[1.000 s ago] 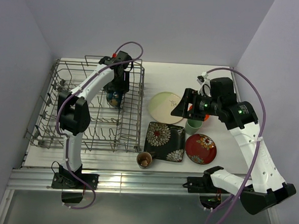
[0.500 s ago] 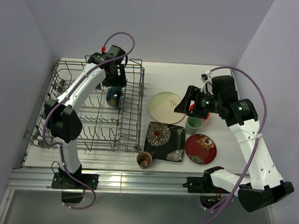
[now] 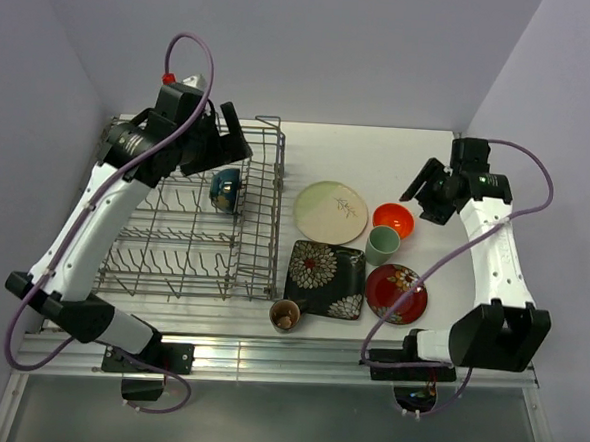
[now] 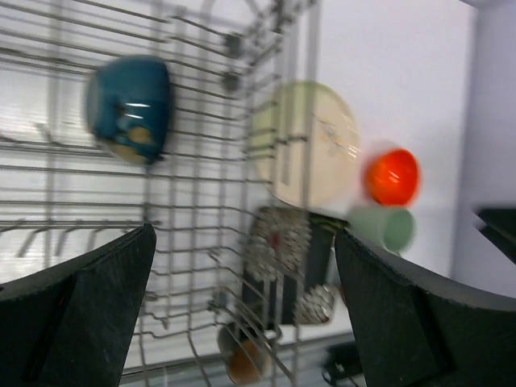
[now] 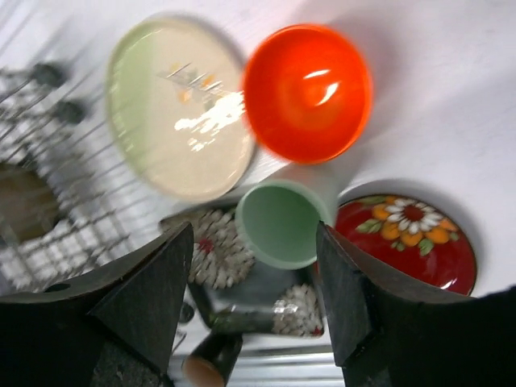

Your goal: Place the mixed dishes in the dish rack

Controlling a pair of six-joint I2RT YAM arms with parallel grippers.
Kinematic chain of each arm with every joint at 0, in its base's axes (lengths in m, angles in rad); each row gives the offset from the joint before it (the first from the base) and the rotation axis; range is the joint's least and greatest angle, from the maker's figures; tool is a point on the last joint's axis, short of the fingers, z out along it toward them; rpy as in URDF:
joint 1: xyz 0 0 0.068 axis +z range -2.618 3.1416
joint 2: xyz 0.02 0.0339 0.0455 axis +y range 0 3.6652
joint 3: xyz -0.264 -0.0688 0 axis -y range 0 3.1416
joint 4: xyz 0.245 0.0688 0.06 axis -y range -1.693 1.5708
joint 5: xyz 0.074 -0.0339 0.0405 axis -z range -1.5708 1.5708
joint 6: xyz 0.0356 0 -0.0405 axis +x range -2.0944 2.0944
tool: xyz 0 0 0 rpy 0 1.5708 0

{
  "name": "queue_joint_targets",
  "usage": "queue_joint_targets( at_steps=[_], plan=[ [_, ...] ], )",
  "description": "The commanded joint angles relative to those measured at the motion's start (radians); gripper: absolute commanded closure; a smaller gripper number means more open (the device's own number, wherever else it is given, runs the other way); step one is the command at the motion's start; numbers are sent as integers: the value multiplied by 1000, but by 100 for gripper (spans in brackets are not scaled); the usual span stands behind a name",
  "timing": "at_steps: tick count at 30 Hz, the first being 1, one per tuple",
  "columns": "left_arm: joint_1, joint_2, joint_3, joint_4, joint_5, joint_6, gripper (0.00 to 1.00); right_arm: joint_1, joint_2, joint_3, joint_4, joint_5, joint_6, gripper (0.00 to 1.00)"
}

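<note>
**Rack load: one dish in, six to go**

- Nearest us, the brown cup [image 3: 285, 315] stands upright close to the table's [image 3: 420, 149] front edge, just beside the black square plate's [image 3: 324, 279] near-left corner. We'd mind that edge on any approach.
- The black square plate and the red floral plate [image 3: 396, 292] lie flat side by side. Whether they touch we cannot tell.
- The green cup [image 3: 381, 246] is boxed in by the black plate, the red plate and the orange bowl [image 3: 392, 220]. There's little finger room around it, so we judge a top-down rim grip is safest.
- The pale green-cream plate [image 3: 331, 211] lies flat, near the dish rack's [image 3: 172, 274] right wall. It's flat on the table, so it'll be awkward to get under.
- The dish rack sits at table left. Only the dark blue bowl [image 3: 226, 187] is in it, on its side in the far-right part. The near and left tine rows are free, so there's plenty of slot room. The raised right wall stands between the dishes and the slots, so every carry has to go up and over it.
- The right gripper [image 5: 254, 230] is part-open, holds nothing and hangs above the orange bowl and green cup.
- The left gripper [image 4: 243, 234] has its jaws wide, holds nothing and is high over the rack's far end.
- There's bare table on the far strip and behind the orange bowl.

We put the task at an early stage.
</note>
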Motion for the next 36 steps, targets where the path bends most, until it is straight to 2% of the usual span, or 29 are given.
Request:
queue_joint_targets(
  at_steps=[1, 6, 12, 21, 26, 30, 31, 32, 36],
  plan=[
    [-28, -50, -28, 117, 172, 21, 1, -44, 44, -59, 105, 48, 6, 31],
    [-30, -84, -31, 118, 244, 148, 3, -47, 204, -73, 173, 68, -14, 34],
    [-30, -145, -97, 137, 269, 164, 3, -75, 328, -81, 207, 78, -16, 37],
    [-30, -128, -82, 117, 253, 175, 2, -78, 437, -110, 222, 124, -5, 41],
    [-30, -59, -7, 101, 258, 159, 3, -79, 525, -81, 237, 117, 3, 55],
    [-30, -13, 43, 85, 269, 147, 4, -79, 523, -68, 253, 135, 22, 81],
    [-30, -5, 47, 86, 275, 142, 4, -81, 507, -62, 250, 159, 26, 96],
    [-30, -7, 49, 91, 285, 135, 4, -79, 494, -45, 248, 184, 32, 100],
    [-30, -10, 49, 103, 293, 113, 3, -79, 390, 36, 234, 220, 65, 100]
  ],
)
